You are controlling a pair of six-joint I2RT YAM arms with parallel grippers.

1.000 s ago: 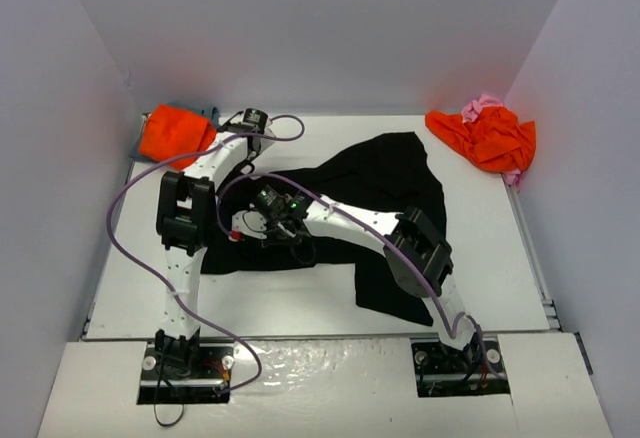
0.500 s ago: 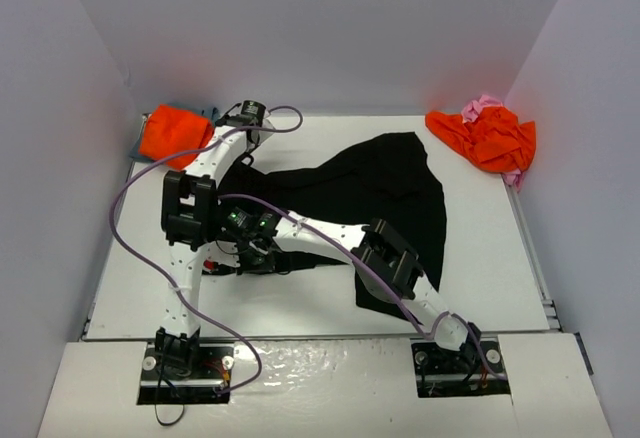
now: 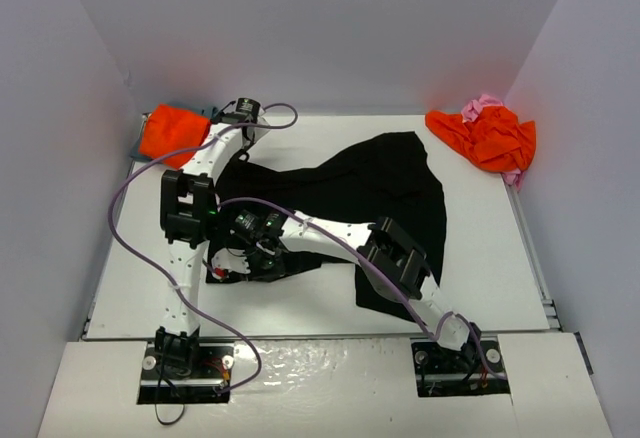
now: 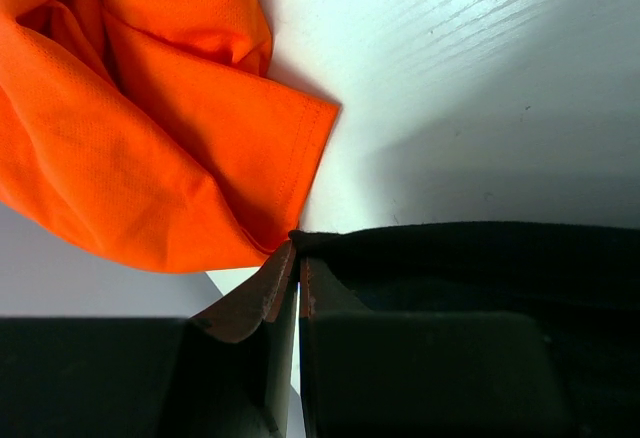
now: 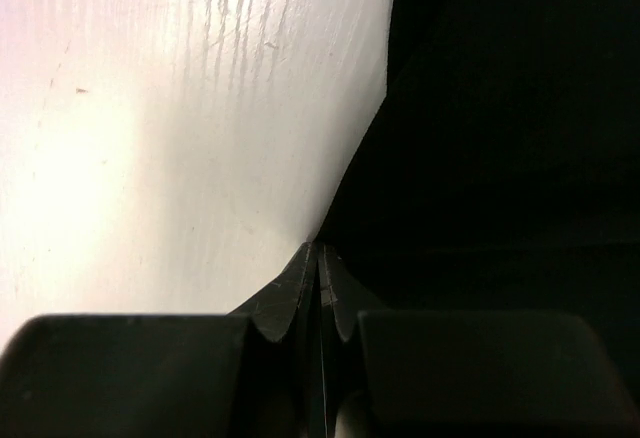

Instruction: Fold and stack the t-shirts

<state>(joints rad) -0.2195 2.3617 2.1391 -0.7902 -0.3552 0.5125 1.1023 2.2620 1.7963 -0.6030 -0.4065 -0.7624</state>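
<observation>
The black t-shirt (image 3: 390, 183) lies spread across the middle of the table. My left gripper (image 3: 240, 151) is shut on its back left corner (image 4: 480, 268), right beside a bright orange t-shirt (image 3: 172, 130), which fills the upper left of the left wrist view (image 4: 130, 128). My right gripper (image 3: 225, 266) reaches far left and is shut on the black shirt's near left edge (image 5: 500, 138), low over the white table (image 5: 150, 108). A second orange t-shirt (image 3: 490, 138) lies bunched on a pink one (image 3: 487, 105) at the back right.
A blue-grey cloth (image 3: 208, 113) shows from under the left orange shirt. Grey walls close in the table on three sides. The right arm reaches across to just beside the left arm. A purple cable (image 3: 130, 183) loops round the left arm.
My right gripper has moved left and toward the near edge, dragging the black shirt's left edge with it. My left gripper has shifted slightly toward the back, still holding its corner.
</observation>
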